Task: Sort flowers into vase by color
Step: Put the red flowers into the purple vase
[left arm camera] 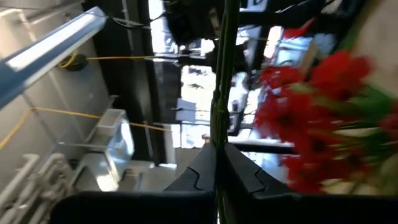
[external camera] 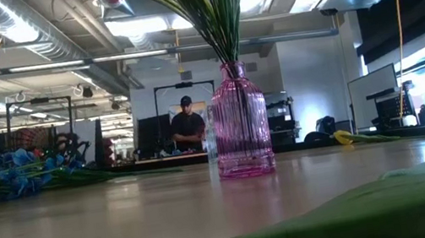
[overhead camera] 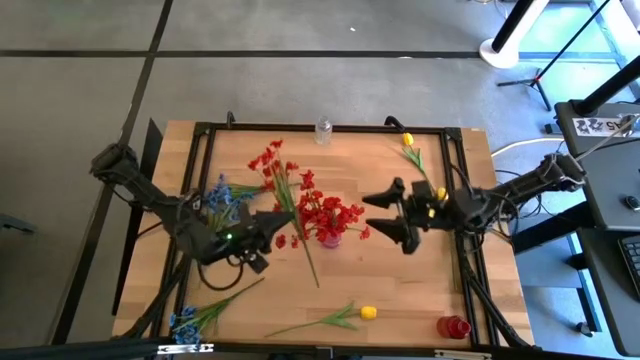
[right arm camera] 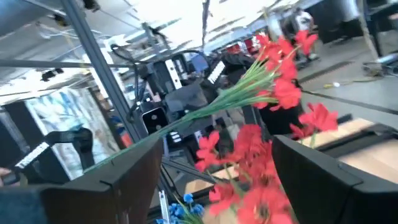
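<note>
Overhead, the left gripper [overhead camera: 283, 222] is sitting at about 9 o'clock from the pink vase [overhead camera: 329, 238], its fingers pinched tight on a red flower stem [overhead camera: 296, 218] whose long axis is running from blossoms at 11 o'clock down to a bare tip at 5 o'clock. The right gripper [overhead camera: 392, 215] is hovering at 3 o'clock of the vase, jaws spread wide and holding nothing. Red sprays [overhead camera: 330, 212] are already filling the vase. Blue clusters [overhead camera: 222, 200] are lying at the table's 9 o'clock side, more blue flowers [overhead camera: 184, 324] at 7 o'clock, one yellow tulip [overhead camera: 368, 313] at 6 o'clock with its head pointing toward 3 o'clock, another tulip [overhead camera: 408, 141] at 1 o'clock.

At table level, the vase [external camera: 240, 123] is standing upright, green stems [external camera: 217, 16] rising from its neck; a person [external camera: 188, 127] is standing in the room behind.

Through the left wrist camera, the stem [left arm camera: 222, 93] is running straight out from between closed fingers [left arm camera: 199, 177].

Through the right wrist camera, open fingers [right arm camera: 311, 174] are framing the red blossoms [right arm camera: 249, 168].
</note>
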`<state>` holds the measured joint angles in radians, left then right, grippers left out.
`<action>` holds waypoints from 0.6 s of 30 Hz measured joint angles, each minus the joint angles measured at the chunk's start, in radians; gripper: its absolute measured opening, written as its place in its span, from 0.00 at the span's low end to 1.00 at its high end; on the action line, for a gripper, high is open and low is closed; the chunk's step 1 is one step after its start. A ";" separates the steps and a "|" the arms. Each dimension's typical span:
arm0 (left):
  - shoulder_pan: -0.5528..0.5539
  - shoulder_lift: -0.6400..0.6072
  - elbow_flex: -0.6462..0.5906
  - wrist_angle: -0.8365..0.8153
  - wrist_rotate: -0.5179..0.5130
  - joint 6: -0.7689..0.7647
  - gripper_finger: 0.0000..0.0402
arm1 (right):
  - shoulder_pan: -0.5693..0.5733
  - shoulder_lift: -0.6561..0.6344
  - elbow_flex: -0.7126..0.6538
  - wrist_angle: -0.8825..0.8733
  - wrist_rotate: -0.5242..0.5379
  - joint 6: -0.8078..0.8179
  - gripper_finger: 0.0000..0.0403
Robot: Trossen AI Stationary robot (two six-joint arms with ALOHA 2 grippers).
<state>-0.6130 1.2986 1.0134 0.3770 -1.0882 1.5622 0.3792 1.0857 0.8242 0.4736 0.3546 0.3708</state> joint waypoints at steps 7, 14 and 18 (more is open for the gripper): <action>0.106 -0.022 0.000 0.168 0.146 0.121 0.01 | -0.178 0.014 0.000 0.059 -0.148 -0.008 0.75; 0.329 -0.030 0.000 0.193 0.449 0.162 0.01 | -0.366 0.002 -0.001 0.053 -0.287 -0.015 0.75; 0.490 -0.025 0.000 0.187 0.575 0.226 0.01 | -0.497 -0.016 -0.001 0.048 -0.369 -0.035 0.75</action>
<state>-0.1230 1.2741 1.0134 0.5642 -0.5129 1.7880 -0.1174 1.0698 0.8234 0.5212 -0.0141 0.3363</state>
